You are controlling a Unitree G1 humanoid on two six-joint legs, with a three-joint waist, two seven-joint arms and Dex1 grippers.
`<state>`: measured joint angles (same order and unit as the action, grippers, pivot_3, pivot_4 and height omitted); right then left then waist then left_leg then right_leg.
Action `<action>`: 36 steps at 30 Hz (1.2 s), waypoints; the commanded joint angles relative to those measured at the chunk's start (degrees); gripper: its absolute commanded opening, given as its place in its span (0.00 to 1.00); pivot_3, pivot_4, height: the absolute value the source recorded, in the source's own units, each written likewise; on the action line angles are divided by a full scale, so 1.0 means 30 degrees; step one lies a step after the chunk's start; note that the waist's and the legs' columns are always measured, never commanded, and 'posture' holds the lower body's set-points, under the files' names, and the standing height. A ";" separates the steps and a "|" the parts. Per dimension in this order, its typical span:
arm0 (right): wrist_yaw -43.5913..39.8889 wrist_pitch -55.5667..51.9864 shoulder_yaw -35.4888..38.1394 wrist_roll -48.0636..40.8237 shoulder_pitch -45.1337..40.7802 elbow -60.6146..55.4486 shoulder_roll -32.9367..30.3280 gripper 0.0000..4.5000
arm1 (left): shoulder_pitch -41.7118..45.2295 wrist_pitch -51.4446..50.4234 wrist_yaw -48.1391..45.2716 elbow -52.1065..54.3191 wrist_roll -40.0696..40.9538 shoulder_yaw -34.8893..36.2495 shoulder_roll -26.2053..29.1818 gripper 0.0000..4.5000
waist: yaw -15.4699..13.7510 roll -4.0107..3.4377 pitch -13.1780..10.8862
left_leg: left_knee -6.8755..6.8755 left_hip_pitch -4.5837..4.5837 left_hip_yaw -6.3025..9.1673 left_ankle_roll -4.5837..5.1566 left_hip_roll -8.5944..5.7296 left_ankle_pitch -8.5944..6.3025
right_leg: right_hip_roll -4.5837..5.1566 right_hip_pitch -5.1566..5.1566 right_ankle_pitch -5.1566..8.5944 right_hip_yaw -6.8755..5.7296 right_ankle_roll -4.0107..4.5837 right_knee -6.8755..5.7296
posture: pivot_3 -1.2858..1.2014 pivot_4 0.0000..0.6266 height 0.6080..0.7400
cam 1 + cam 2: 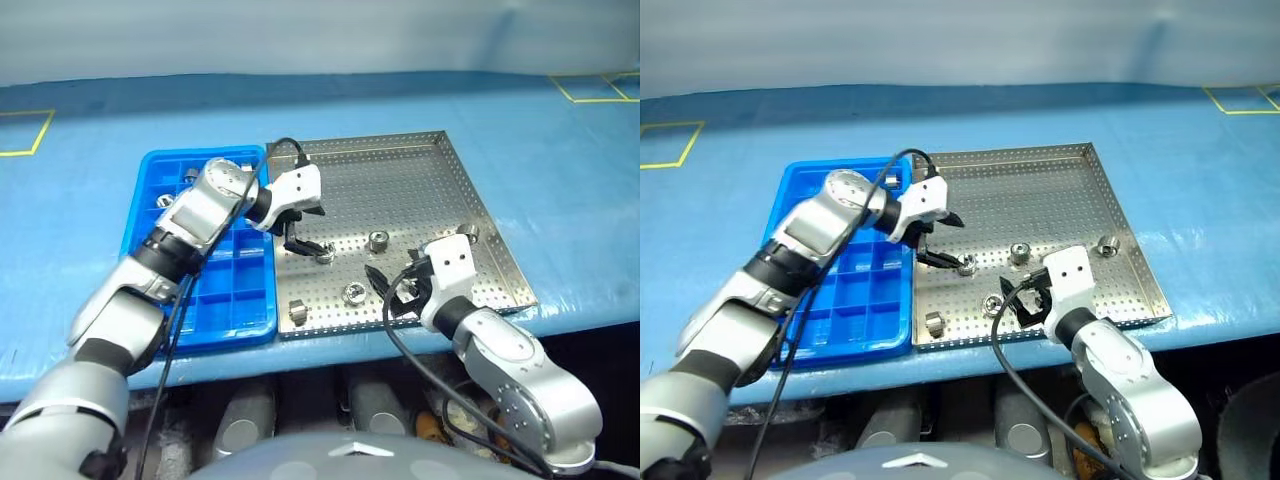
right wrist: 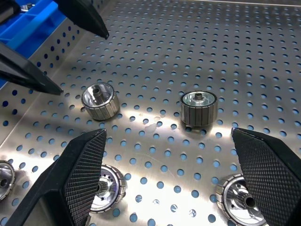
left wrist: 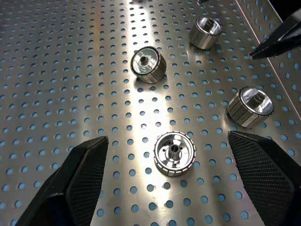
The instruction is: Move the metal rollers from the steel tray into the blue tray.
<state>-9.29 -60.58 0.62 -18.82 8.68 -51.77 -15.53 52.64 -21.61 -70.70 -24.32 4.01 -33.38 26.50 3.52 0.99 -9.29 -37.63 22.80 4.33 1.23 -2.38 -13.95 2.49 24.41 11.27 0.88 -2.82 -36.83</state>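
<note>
The left tool [image 1: 303, 238] hangs wide and empty over one of the metal rollers [image 1: 325, 254] near the steel tray [image 1: 400, 170]'s middle; next it must lower, close, then cross to the blue tray [image 1: 150, 175]. The right tool [image 1: 390, 290] is wide near the front edge.

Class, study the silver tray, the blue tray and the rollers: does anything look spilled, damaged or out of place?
Nothing stands out. The steel tray and blue tray lie flat, side by side, on the blue table. The metal rollers sit loosely scattered on the perforated floor, none off the trays. Both the left gripper and right gripper are open, holding nothing.
</note>
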 commanded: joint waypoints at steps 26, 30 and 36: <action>0.0807 0.1019 -0.0944 0.0117 -0.1231 -0.0085 0.0489 1.00 | -0.0538 0.0898 0.1851 0.0874 -0.1879 0.5107 0.0109 0.38 | 0.0347 -0.0007 -0.0005 | -0.0099 0.0034 -0.0014 0.0029 0.0012 -0.0013 | 0.0000 0.0013 -0.0049 0.0029 -0.0087 -0.0021 | 0.49 0.24 1.00; 0.0760 0.1117 -0.2497 0.0273 -0.3097 0.1063 0.0970 1.00 | -0.3178 -0.1898 0.3164 0.6017 -0.1146 0.8045 0.2745 0.38 | 0.0369 -0.0026 -0.0011 | -0.0065 0.0013 -0.0024 0.0021 0.0022 -0.0009 | -0.0006 0.0034 -0.0063 0.0066 -0.0060 -0.0030 | 0.50 0.24 1.00; 0.0275 0.1750 -0.5276 0.0862 -0.6025 0.3768 0.1508 1.00 | -0.8938 -0.6133 0.6987 1.1792 -0.1202 1.3213 0.4843 0.38 | -0.0084 -0.0027 -0.0015 | -0.0049 0.0005 -0.0019 0.0013 0.0002 -0.0006 | 0.0011 0.0034 -0.0084 0.0070 -0.0012 -0.0024 | 0.54 0.24 1.00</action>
<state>-7.73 -57.30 -13.32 -16.71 -7.87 -41.01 -11.30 27.41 -36.92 -52.96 5.77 0.17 1.42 40.03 3.27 0.91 -9.33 -37.77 22.82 4.30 1.26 -2.37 -13.97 2.52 24.51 11.00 1.06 -2.83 -36.90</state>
